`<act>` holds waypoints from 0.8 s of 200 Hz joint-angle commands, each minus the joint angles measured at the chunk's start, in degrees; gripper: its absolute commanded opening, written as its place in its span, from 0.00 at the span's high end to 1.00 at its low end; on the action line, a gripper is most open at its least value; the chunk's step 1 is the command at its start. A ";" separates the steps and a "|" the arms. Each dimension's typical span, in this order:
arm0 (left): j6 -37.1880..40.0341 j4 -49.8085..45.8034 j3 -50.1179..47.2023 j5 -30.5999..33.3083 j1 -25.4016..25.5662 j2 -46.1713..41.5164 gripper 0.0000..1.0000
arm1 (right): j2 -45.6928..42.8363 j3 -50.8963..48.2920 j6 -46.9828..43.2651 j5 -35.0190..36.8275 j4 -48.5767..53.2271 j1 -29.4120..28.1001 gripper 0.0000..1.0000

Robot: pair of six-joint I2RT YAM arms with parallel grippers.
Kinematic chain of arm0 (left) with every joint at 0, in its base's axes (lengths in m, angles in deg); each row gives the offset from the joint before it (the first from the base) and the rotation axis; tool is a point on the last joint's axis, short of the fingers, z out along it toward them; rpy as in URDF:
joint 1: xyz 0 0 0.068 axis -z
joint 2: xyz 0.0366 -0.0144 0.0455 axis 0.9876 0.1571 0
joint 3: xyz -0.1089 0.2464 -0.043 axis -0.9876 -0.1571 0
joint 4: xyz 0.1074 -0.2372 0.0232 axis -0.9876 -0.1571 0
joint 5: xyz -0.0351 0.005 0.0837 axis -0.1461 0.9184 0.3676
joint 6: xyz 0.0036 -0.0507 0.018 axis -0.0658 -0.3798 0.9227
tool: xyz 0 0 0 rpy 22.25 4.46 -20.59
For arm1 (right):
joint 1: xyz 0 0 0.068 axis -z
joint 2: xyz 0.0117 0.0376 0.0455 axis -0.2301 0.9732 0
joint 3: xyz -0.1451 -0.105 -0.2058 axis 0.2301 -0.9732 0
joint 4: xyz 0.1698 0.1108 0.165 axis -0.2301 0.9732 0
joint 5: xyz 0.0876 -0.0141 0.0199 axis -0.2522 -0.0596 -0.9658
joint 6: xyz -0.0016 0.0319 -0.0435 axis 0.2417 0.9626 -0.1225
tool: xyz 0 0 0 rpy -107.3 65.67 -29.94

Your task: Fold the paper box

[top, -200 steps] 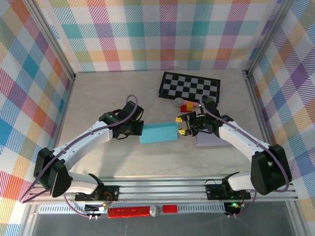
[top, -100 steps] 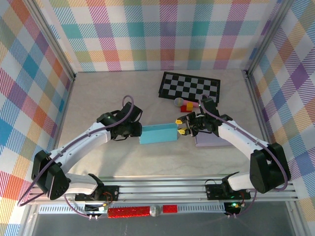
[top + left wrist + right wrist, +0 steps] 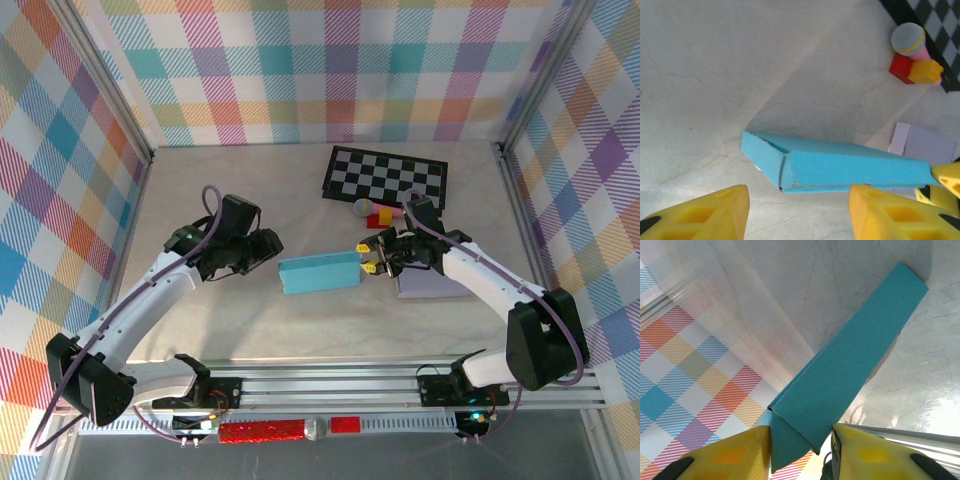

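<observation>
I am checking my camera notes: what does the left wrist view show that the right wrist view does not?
The left wrist view adds a toy microphone, a red block, a yellow block, a lilac sheet and the open left fingers. The right wrist view adds the checked wall. Both share the blue box above the table, its end pinched by the right fingers.

A pale, marbled worktop with faint dark veins lies under soft, even light. Pastel plaid walls close it in on the left, far and right sides, edged by slanting aluminium posts. A slotted aluminium rail runs along the near edge.
</observation>
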 commanded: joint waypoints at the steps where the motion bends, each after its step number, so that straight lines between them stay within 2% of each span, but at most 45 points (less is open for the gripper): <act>1: -5.23 2.29 -3.02 -5.35 -2.42 -0.18 0.47 | 1.50 0.39 -1.12 1.88 4.37 -0.31 0.64; 41: -6.12 8.18 -5.36 -9.89 -2.86 1.95 0.55 | 1.62 0.67 -1.26 2.00 4.86 -0.31 0.64; 75: -5.41 7.62 -7.45 -11.51 -2.87 1.96 0.58 | 1.70 0.65 -1.24 2.05 4.94 -0.30 0.65; 160: -3.47 8.21 -10.89 -10.10 -2.87 2.07 0.63 | 2.46 1.34 -1.72 2.07 5.46 -0.31 0.65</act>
